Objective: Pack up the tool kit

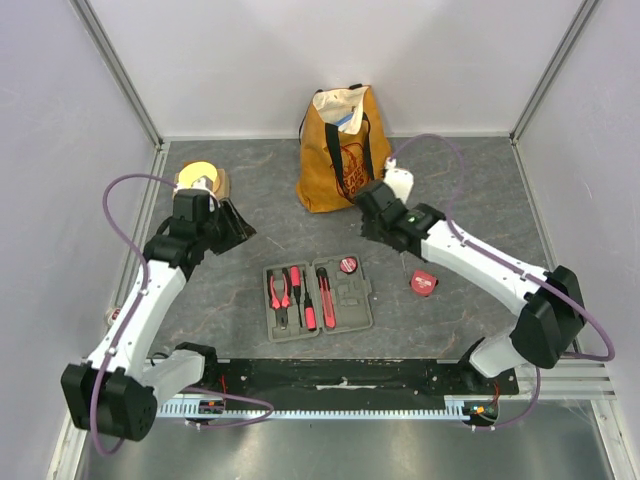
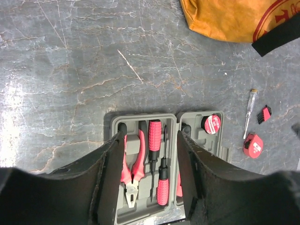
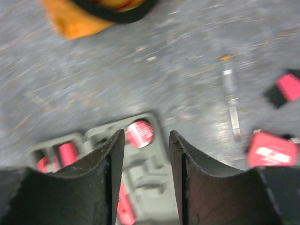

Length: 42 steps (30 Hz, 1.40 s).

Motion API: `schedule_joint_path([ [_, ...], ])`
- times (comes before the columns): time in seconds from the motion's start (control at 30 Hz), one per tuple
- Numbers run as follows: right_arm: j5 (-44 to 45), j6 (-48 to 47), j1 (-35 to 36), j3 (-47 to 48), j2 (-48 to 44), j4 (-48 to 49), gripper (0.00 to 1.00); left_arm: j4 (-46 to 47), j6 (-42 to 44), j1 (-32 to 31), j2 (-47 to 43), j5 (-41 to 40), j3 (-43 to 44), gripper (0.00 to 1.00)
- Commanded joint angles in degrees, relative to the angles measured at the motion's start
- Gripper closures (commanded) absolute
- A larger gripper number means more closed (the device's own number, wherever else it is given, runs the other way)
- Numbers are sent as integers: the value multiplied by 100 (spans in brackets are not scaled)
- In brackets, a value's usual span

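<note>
Top external shows the open case [image 1: 318, 297] on the worktop [image 1: 260, 190], pliers [image 1: 281, 291] inside, tape measure [image 1: 423, 282] beside it; left fingers [image 2: 108, 183] and right fingers [image 3: 110, 178] both spread, holding nothing.

The table [image 1: 250, 200] is dark grey with a stone pattern, veined by pale, rusty cracks. The tool kit's case [image 1: 352, 305] is dull grey-green. Inside it, the pliers [image 1: 280, 292] have red handles and pale metal tips. A screwdriver [image 2: 161, 180] has a red handle and a black neck. A round disc [image 1: 348, 265] is red with a white label. The tape measure [image 1: 423, 282] is red and black. The tote bag [image 1: 335, 165] is mustard yellow with black handles and a dark red print. The round block [image 1: 200, 175] is tan with a yellow top. My left gripper [image 2: 151, 138] and right gripper [image 3: 146, 135] are matte black. My arms [image 1: 480, 262] are white with black joints, and my cables [image 1: 108, 215] are purple.
</note>
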Motion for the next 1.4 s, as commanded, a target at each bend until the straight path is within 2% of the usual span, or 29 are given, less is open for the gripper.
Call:
schedule_joint_path([
  [0.0, 391, -405, -803, -338, -77, -332, 45, 435, 182, -28, -488, -216, -466, 44],
  [0.1, 303, -810, -1225, -373, 169, -315, 40, 462, 253, -20, -498, -119, -756, 43],
  [0.33, -469, -1715, -2025, -453, 994, 248, 37, 497, 297, -20, -357, 180, -1134, 44],
  [0.6, -831, -1883, -2281, -347, 1936, 494, 39, 541, 332, -29, -287, 294, -1126, 44],
  [0.77, -1041, -1954, -2430, -277, 2278, 608, 43, 646, 288, -20, -234, 259, -1126, 44],
  [0.87, -1121, -1936, -2483, -250, 2419, 599, 53, 699, 288, -20, -199, 224, -1099, 47],
  [1.07, -1314, -1918, -2483, -347, 2402, 599, 84, 760, 323, -20, -93, 285, -1047, 54],
  [1.2, -1402, -1910, -2483, -391, 2262, 617, 94, 813, 358, -11, -14, 329, -1029, 55],
  [1.37, -1498, -1997, -2352, -303, 1665, 652, 100, 840, 376, -28, 56, 417, -1047, 56],
])
